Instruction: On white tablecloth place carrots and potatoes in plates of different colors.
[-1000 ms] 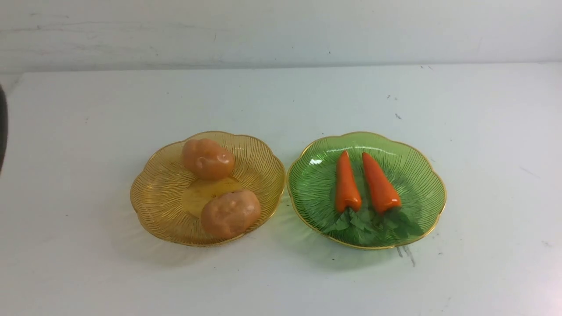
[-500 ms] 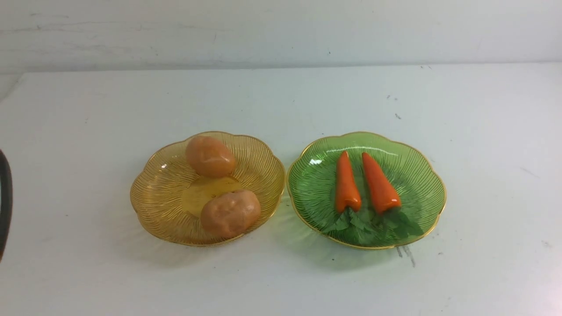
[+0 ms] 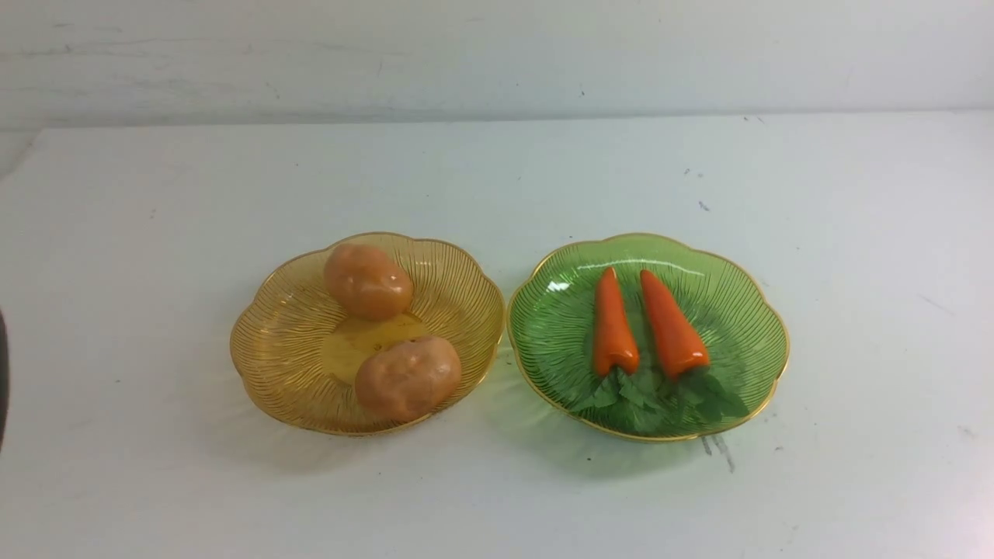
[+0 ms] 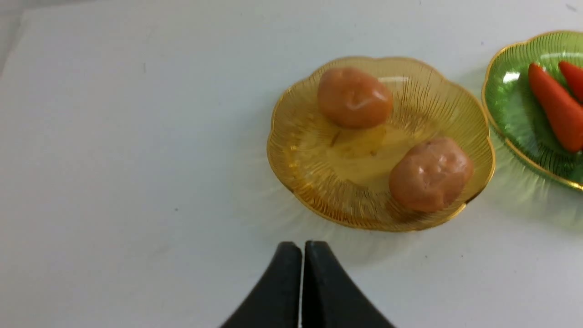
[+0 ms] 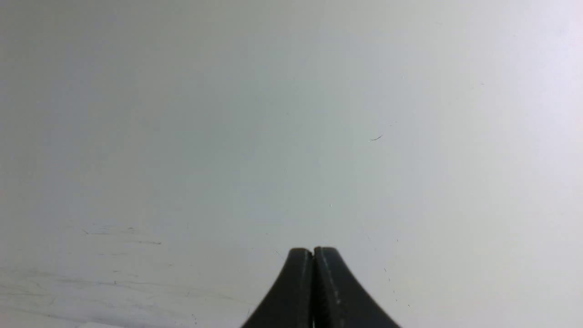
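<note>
Two tan potatoes, a far one (image 3: 368, 281) and a near one (image 3: 408, 377), lie in the amber-yellow plate (image 3: 279, 349) on the white tablecloth (image 3: 155, 233). Two orange carrots (image 3: 613, 324) (image 3: 672, 326) lie side by side in the green plate (image 3: 745, 334), leafy tops toward me. In the left wrist view my left gripper (image 4: 302, 246) is shut and empty, short of the yellow plate (image 4: 296, 150) with its potatoes (image 4: 354, 97) (image 4: 430, 175). My right gripper (image 5: 313, 251) is shut and points at the pale wall, holding nothing.
A pale wall (image 3: 497, 54) rises behind the cloth's back edge. A dark sliver of my left arm (image 3: 2, 373) shows at the front view's left border. Small dark specks and a grey scuff (image 3: 718, 449) mark the cloth near the green plate.
The far potato has rocked slightly in the yellow plate. The dark piece of my left arm at the left border has shifted and now shows less.
</note>
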### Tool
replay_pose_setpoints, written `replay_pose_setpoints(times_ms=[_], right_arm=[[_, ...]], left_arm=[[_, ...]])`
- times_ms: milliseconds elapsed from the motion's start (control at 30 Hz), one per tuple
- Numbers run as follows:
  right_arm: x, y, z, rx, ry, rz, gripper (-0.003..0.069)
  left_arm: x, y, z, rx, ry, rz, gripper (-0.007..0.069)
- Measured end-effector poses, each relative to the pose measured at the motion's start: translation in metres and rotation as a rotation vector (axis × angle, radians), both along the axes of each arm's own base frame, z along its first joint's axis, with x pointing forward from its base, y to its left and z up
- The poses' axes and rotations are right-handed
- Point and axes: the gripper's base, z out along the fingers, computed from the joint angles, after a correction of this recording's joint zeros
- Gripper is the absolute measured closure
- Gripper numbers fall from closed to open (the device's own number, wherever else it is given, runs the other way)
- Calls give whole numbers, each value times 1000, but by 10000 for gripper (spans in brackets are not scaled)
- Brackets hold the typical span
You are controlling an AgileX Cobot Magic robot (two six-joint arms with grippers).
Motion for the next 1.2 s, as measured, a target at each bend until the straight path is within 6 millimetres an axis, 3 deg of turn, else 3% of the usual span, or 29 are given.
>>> replay_pose_setpoints(times_ms=[267,400,1200], right_arm=[[0,0,0,1,-5,1,674],[0,0,0,1,-5,1,674],[0,0,0,21,2,9,674]], left_arm=[[-18,2,-47,-54,-156,3,628],[-23,2,-61,-112,-227,3,628],[-26,2,-73,-81,-234,-7,628]])
